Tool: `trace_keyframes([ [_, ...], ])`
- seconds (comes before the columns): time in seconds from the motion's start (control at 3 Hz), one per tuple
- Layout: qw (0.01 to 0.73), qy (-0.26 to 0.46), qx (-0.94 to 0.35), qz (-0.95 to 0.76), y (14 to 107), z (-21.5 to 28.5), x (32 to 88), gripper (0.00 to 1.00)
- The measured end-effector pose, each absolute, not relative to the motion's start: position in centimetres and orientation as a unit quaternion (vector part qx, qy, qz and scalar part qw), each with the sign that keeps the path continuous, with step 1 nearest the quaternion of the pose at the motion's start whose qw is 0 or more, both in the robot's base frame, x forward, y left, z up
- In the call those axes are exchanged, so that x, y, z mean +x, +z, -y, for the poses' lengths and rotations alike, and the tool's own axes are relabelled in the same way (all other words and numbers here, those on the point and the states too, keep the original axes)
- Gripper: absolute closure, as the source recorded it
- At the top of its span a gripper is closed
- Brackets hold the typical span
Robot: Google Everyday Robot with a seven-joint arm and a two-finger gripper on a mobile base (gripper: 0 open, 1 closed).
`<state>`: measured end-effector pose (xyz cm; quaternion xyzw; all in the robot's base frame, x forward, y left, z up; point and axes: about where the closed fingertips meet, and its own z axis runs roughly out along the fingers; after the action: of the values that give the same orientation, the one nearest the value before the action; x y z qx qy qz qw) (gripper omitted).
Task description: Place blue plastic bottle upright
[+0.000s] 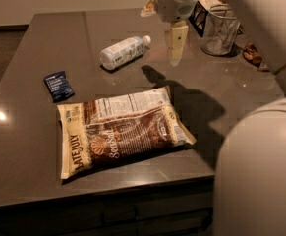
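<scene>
Cream hand (176, 58) over grey table (29, 171), brown bag (123, 132)

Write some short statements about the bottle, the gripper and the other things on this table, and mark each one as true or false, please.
1. The small clear plastic bottle with a white cap lies on its side on the grey table. True.
2. The gripper is holding the bottle. False: it hangs beside the bottle's cap end, apart from it.
3. The small dark blue flat packet lies on top of the large brown chip bag. False: it lies on the table beside the bag, not touching it.
4. The chip bag lies flat, nearer to the table's front edge than the bottle. True.
</scene>
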<state>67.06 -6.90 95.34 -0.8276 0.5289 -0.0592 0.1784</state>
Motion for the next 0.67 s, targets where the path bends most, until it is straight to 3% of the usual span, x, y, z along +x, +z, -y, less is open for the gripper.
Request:
trace_keyframes([
  [0.67,0.159,-0.065,-0.84,-0.515,93.5,6.0,72.0,0.0],
])
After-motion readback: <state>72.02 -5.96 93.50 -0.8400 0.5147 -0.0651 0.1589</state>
